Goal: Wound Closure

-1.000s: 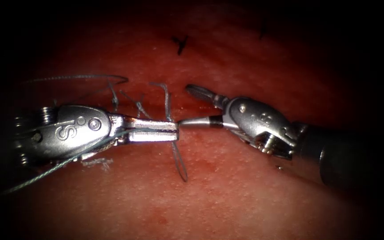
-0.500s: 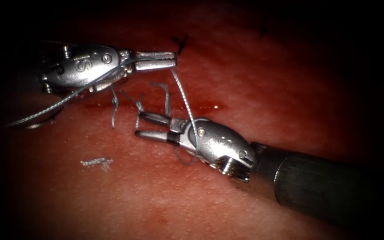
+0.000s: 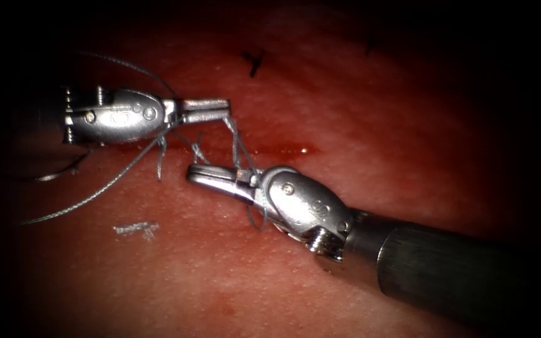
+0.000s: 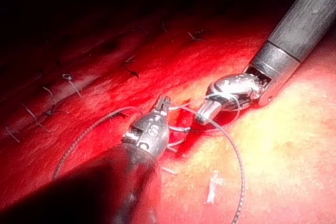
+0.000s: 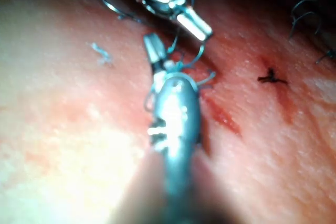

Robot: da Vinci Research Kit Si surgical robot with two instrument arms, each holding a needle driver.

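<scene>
My left tool [image 3: 223,111] lies left of the cut [image 3: 280,150] on the tissue [image 3: 358,206], its jaws shut on the grey thread [image 3: 95,194]. That thread trails off to the left and also drops from the jaws to my right tool [image 3: 195,174], winding around it just behind its jaws. The right tool's jaws are shut where a short thread end [image 3: 196,151] rises from the cut. The curved needle [image 3: 61,172] lies free on the tissue at the far left, held by neither tool. The left wrist view has the left tool [image 4: 163,103] close to the right tool [image 4: 205,114].
Two dark marks sit on the tissue behind the cut, away from it. A pale scrap of cut thread [image 3: 136,230] lies on the tissue in front of the left tool. Red fluid [image 3: 295,150] glistens in the cut.
The left tool lifted the thread up and back, then dropped slightly towards the cut. The right tool crossed under it to the left, thread wound around it, and its jaws closed.
</scene>
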